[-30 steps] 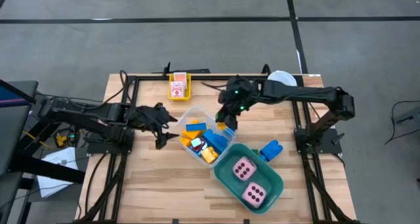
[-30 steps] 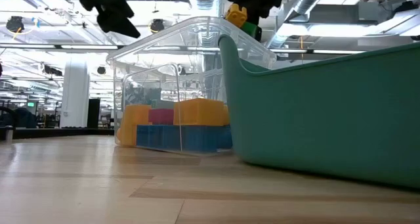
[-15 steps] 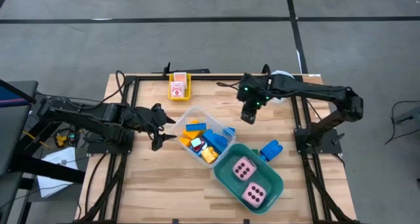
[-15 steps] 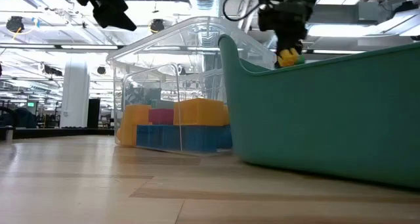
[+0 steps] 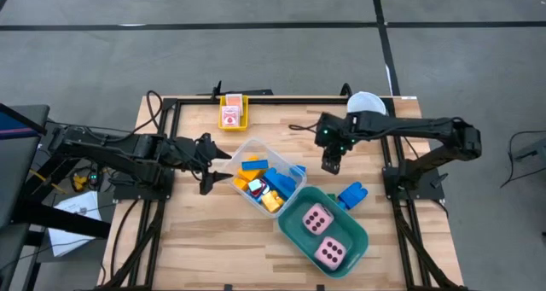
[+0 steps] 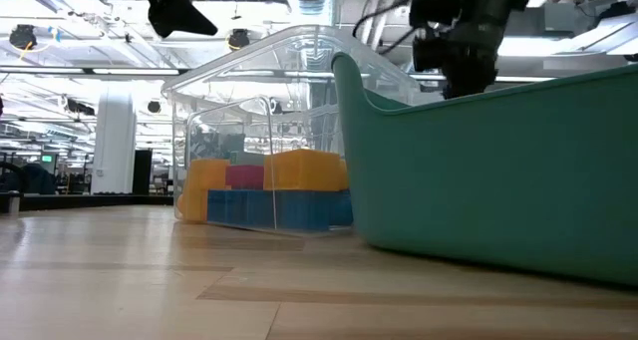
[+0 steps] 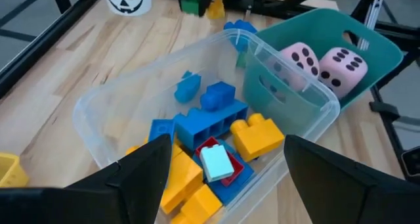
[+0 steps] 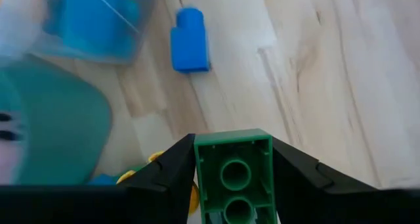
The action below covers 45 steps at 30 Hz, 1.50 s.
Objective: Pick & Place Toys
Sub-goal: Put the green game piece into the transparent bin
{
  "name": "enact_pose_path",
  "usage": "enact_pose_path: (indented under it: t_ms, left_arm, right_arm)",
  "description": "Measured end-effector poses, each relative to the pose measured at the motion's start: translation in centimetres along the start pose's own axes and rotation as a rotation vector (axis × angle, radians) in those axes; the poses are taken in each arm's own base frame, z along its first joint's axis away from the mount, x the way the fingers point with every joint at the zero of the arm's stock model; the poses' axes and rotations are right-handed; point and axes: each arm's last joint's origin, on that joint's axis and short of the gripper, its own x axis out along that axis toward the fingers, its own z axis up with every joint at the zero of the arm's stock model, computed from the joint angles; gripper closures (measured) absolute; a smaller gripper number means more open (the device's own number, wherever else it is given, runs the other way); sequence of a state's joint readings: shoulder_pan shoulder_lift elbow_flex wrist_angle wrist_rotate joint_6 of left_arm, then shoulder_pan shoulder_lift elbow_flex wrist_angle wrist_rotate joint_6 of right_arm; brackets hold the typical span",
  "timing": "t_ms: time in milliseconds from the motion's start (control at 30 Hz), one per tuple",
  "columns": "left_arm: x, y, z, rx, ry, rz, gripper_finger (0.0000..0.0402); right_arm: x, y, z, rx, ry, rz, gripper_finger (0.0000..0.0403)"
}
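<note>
My right gripper (image 5: 331,161) hangs over bare table between the clear box (image 5: 264,184) and the table's right edge, shut on a green brick (image 8: 233,168) with a yellow brick (image 8: 191,196) beside it. A blue brick (image 5: 351,194) lies flat on the table just near of it. The clear box holds blue, yellow and red bricks (image 7: 210,125). Two pink dice (image 5: 322,235) sit in the teal tub (image 5: 358,231). My left gripper (image 7: 226,184) is open, raised at the box's left side, with nothing between its fingers. My right gripper pinches the green brick's two opposite sides (image 8: 200,159) between its two fingers (image 8: 292,168). The fingers come from above, pointing steeply down. The brick is lifted clear of the table, its hollow underside toward the wrist camera. How the yellow brick joins it I cannot tell.
A yellow tray with a pink-white card (image 5: 232,113) stands at the far edge. A white cup (image 5: 367,101) with a pumpkin face sits at the far right. The teal tub touches the box's near right corner. Bare wood lies at the near left.
My right gripper has carried the green and yellow bricks from above the clear box's far rim toward the table's right edge and a little nearer. It has sunk and tipped to point more steeply down. The bricks stay in its hold.
</note>
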<state>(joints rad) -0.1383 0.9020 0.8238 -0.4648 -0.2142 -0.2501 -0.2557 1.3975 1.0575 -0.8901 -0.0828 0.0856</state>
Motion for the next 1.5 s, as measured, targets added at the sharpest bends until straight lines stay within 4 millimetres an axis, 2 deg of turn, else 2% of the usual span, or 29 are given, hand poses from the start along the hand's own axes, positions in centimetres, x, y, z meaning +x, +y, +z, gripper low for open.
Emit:
enact_pose_path:
  t_ms: [233, 400, 833, 1233, 1400, 1500]
  left_arm:
    - [0.0, 0.0, 0.1, -0.025, -0.007, 0.002, 0.0112]
    - [0.0, -0.1, 0.2, -0.052, -0.026, -0.004, 0.0112]
    - [0.0, -0.1, 0.6, -0.108, -0.063, -0.017, 0.0112]
    - [0.0, -0.2, 0.6, -0.122, -0.065, -0.021, 0.0112]
    - [0.0, -0.2, 0.6, -0.124, -0.065, -0.021, 0.0112]
    - [0.0, -0.2, 0.6, -0.14, -0.064, -0.021, 0.0112]
  right_arm:
    - [4.4, -1.5, -2.2, 0.021, 0.035, -0.016, 0.0247]
    - [5.7, -2.1, -3.0, 0.044, 0.024, 0.011, 0.0236]
    - [6.1, -2.4, -3.1, 0.054, -0.008, 0.052, 0.0161]
    - [5.9, -4.0, -3.7, 0.117, 0.044, -0.013, 0.0158]
    - [5.9, -3.5, -4.1, 0.112, 0.096, 0.068, 0.0158]
    - [6.0, -2.8, -4.4, 0.038, 0.122, 0.093, 0.0158]
